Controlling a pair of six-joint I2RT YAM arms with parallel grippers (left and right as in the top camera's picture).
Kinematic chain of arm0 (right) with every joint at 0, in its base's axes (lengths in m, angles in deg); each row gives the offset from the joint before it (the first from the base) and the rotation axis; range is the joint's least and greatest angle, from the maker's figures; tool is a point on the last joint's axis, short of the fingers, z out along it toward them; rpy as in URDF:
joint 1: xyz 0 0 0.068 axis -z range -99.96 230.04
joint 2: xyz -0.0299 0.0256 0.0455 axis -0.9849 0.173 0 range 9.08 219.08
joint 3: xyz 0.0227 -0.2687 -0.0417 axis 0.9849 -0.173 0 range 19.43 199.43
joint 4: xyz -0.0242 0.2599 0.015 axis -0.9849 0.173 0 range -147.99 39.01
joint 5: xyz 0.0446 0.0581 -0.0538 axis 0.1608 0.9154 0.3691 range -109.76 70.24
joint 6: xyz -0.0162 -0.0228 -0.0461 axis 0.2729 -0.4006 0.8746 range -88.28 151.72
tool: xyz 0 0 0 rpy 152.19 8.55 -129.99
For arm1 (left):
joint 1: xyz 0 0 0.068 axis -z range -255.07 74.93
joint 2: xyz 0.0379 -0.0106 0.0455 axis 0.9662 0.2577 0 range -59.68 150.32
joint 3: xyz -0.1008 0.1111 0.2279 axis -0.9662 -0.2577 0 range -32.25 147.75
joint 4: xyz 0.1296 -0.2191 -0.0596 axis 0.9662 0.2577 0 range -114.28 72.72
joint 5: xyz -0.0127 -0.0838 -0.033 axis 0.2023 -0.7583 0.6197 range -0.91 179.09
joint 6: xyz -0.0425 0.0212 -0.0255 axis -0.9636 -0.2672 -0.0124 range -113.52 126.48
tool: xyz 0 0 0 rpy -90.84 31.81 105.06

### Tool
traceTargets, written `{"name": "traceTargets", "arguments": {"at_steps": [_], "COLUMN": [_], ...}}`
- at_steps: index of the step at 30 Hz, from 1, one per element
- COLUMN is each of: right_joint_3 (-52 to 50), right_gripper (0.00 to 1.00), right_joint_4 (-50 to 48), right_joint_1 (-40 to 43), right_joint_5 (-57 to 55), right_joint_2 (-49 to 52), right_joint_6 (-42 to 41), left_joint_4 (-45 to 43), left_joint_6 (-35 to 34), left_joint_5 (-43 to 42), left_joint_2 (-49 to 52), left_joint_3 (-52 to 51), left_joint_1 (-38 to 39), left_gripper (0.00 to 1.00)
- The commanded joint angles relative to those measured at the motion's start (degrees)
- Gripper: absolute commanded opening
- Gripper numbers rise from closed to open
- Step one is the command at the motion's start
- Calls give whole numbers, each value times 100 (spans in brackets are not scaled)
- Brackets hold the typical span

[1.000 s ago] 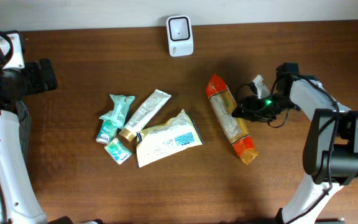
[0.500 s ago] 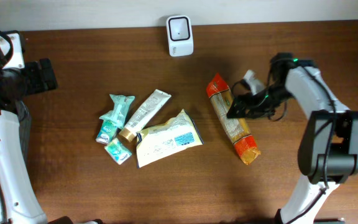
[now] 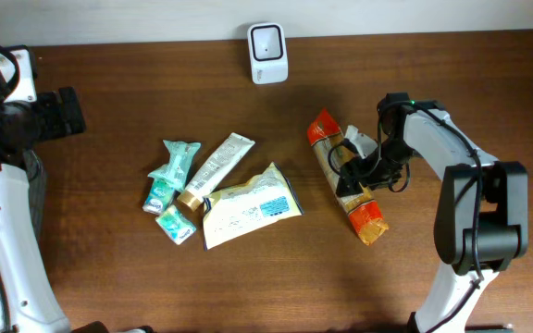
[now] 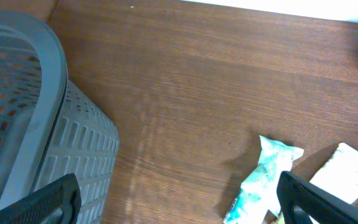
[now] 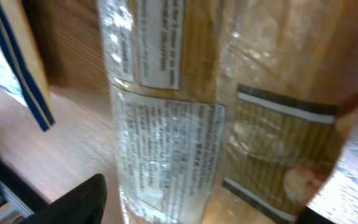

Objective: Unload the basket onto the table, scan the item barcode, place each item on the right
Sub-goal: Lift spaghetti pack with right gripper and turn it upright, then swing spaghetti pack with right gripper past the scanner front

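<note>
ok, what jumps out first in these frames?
The right gripper sits low over the long orange-ended packet, right of centre; its wrist view is filled with the printed label. The white scanner stands alone at the far edge, and a cluster of small packs lies left of centre.

Right pincer (image 3: 348, 172) now astride pasta packet (image 3: 366, 218)

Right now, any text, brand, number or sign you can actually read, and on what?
None reads clearly.
Long packet, white label panels: printed lines, too blurred.
White pouch: print too small.
Tube and green packets: too small.
Scanner: no text shows.
</note>
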Motion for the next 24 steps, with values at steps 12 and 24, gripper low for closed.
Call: {"name": "traceTargets", "arguments": {"at_steps": [12, 24], "right_joint_3": [302, 2120], "right_gripper": [11, 4], "right_joint_4": [678, 3289], "right_joint_1": [625, 625], "right_joint_5": [1963, 6260], "right_joint_2": [-57, -260], "right_joint_6": [98, 1397], "left_joint_4": [-9, -9], "left_joint_6": [-52, -52], "left_joint_5": [15, 15], "left_joint_2": [-24, -24], "left_joint_3": [26, 26], "left_joint_1": [-26, -26], "left_gripper": [99, 99]}}
